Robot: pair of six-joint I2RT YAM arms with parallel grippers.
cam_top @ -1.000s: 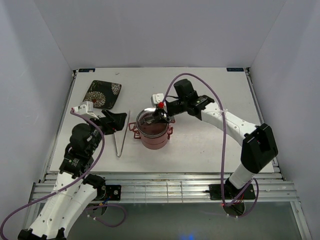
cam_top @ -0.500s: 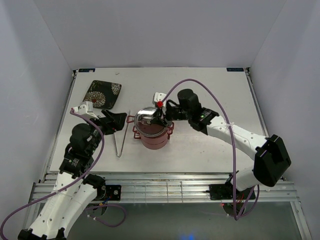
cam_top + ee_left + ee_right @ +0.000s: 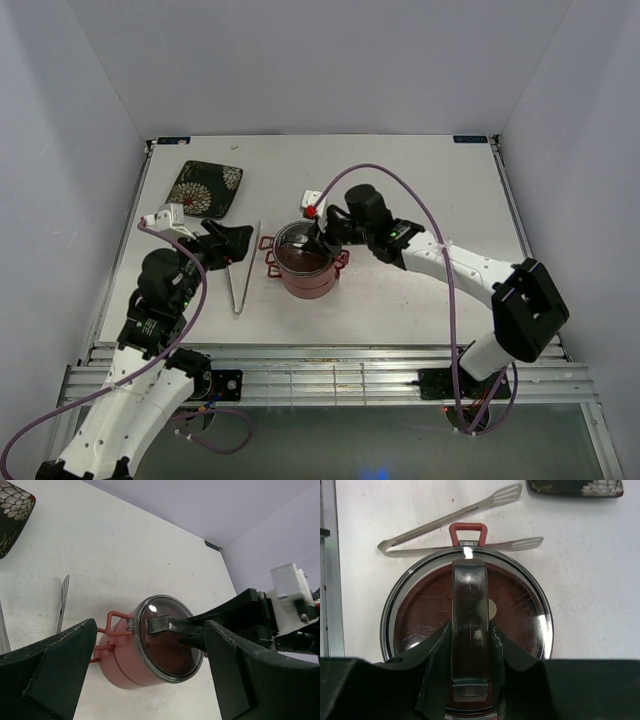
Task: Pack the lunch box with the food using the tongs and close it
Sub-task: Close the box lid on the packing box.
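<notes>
Lunch box (image 3: 305,272) sits mid-table (image 3: 420,180), centre of the top view, both red bowls stacked and the top lid (image 3: 420,615) on the stack. Can't tell whether the lid is fully seated. Right gripper (image 3: 470,652) comes in from the right and is clamped on the lid's strap handle (image 3: 469,605). The wrist view shows one finger (image 3: 436,655) on each side of the strap, pressed against it. Left gripper (image 3: 238,245) hangs left of the box, jaws spread wide with nothing between them. Its wrist cam looks straight at the lid through the gap. Tongs (image 3: 250,262) lie flat on the table, left of the box in the top view, joined end toward the bottom of the frame and tips toward the back. The right wrist view puts them just past the red side handle (image 3: 468,532), which hides part of one arm. Contact there is unclear. Neither gripper is touching the tongs. Dark patterned square plate (image 3: 206,187) is in the upper left of the top view, well apart from the box. The clear lid shows the inside of the box.
</notes>
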